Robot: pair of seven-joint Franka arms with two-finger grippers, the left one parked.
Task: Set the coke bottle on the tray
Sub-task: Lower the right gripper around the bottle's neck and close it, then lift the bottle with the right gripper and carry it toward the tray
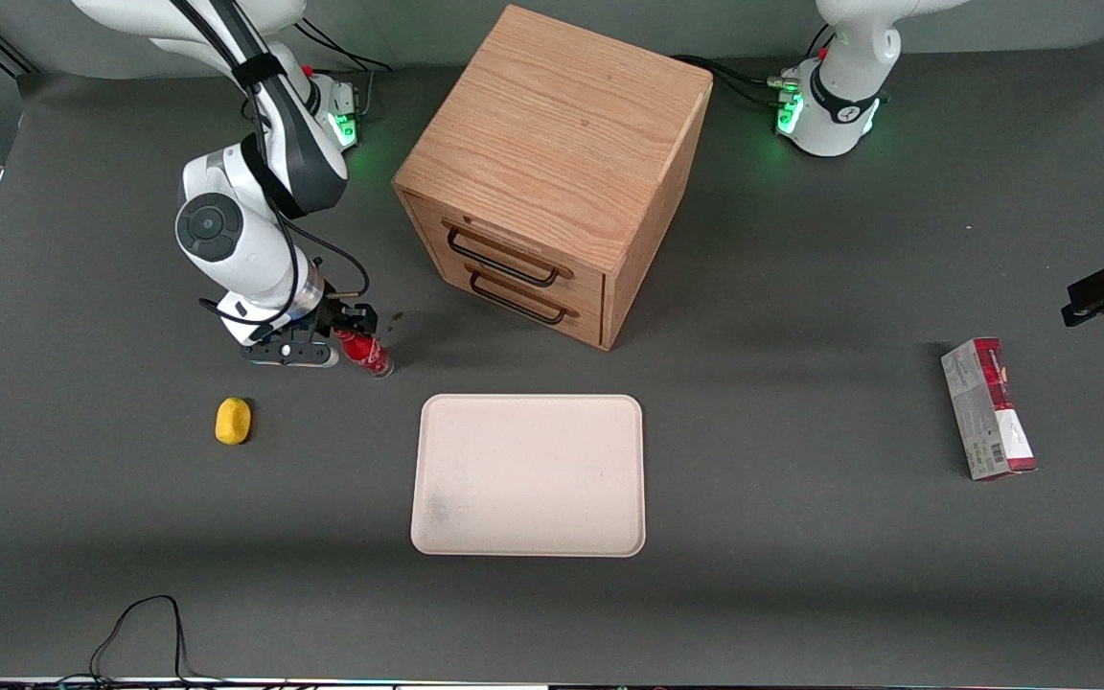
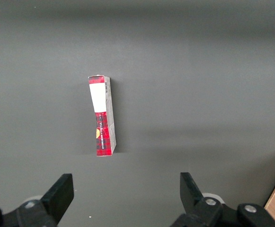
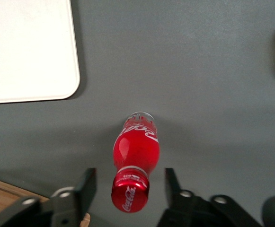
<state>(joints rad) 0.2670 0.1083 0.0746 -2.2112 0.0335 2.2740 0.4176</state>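
Front view, tray (image 1: 529, 474) bare, coke bottle (image 1: 366, 352) between spread tool (image 1: 353, 335) fingers.

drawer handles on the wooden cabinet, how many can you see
2, both on the cabinet front: upper handle, lower handle just below it. The gripper, open around the coke bottle, is toward the working arm's end.

The working arm (image 1: 255, 192) was glossy white with dark grey joint bands, a round grey cap on one joint, and black cables running along it. Its base glowed green, and its claw (image 3: 130, 189) had black fingers (image 3: 85, 187) with silver screws.
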